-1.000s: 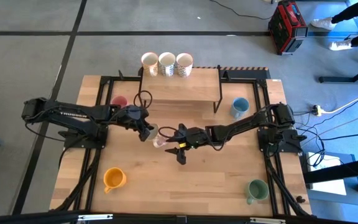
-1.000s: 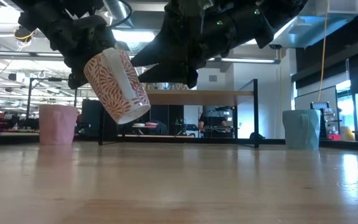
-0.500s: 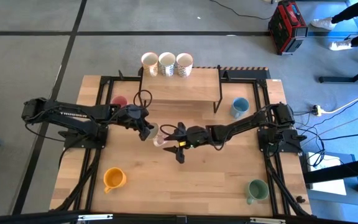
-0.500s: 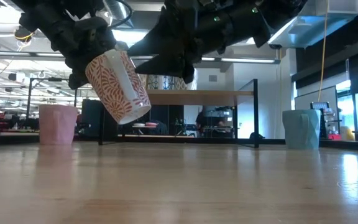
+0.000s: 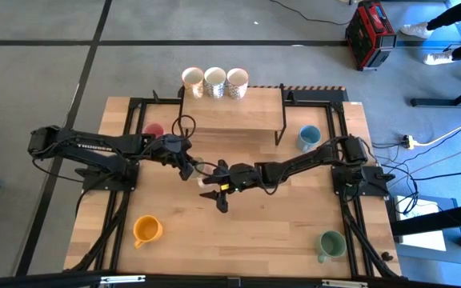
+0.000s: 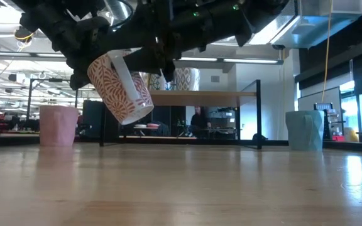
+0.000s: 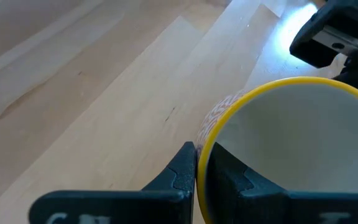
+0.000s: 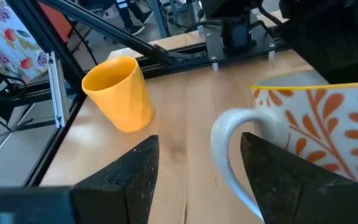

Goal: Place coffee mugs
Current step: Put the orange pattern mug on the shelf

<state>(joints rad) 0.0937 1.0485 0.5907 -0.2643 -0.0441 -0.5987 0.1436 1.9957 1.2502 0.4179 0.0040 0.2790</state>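
Note:
A white coffee mug with an orange leaf pattern [image 6: 119, 88] hangs tilted above the table's middle, and my left gripper [image 5: 189, 166] is shut on it. In the left wrist view its rim [image 7: 278, 84] is yellow. My right gripper [image 5: 217, 188] is open just right of the mug. In the right wrist view its fingers [image 8: 129, 180] stand on either side of the white handle [image 8: 225, 143] without touching it. On the table stand the pink mug [image 5: 153, 130], blue mug [image 5: 308, 138], orange mug [image 5: 146, 230] and green mug [image 5: 330, 243]. My left gripper pinches the mug's wall at the rim [image 7: 205, 140], one finger inside the mug [image 7: 229, 180] and one outside [image 7: 184, 168]. It comes from the table's left, slanting down. The mug is lifted clear and tilted, with its base [image 6: 137, 113] lower and toward the right arm.
A raised wooden shelf [image 5: 232, 112] stands at the far side, with three white mugs [image 5: 214, 80] on its far edge. Its black legs [image 6: 258, 113] show in the low view. Bare wood lies between the orange and green mugs near the front.
My right gripper has moved toward the table's left, closing in on the hanging mug until its open fingers stand around the handle. The left gripper and the mug have kept still.

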